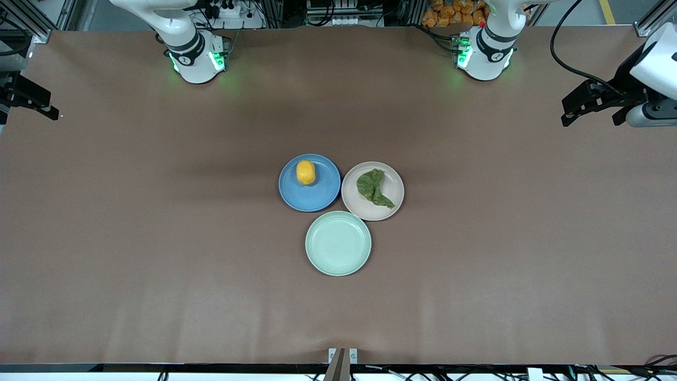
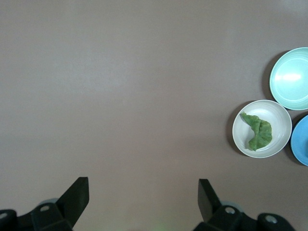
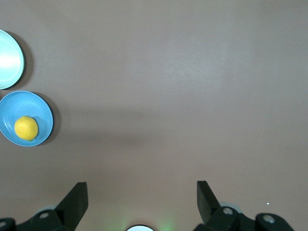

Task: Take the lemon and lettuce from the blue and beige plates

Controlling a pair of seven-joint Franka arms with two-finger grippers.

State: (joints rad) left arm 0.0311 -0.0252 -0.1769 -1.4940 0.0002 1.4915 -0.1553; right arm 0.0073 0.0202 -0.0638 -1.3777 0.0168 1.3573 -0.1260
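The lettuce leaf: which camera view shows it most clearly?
The left wrist view shows the lettuce best: the whole leaf lies unobstructed on the beige plate, its wrinkles visible. The front view shows it whole too, but less detailed. The right wrist view does not show it.

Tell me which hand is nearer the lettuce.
Left. The left hand hangs open over the left arm's end of the table, the lettuce on the beige plate toward it. The right hand, open, hangs over the right arm's end.

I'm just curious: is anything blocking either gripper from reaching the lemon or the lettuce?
Nothing visible: bare table lies between the open left gripper and the lettuce, and between the open right gripper and the lemon.
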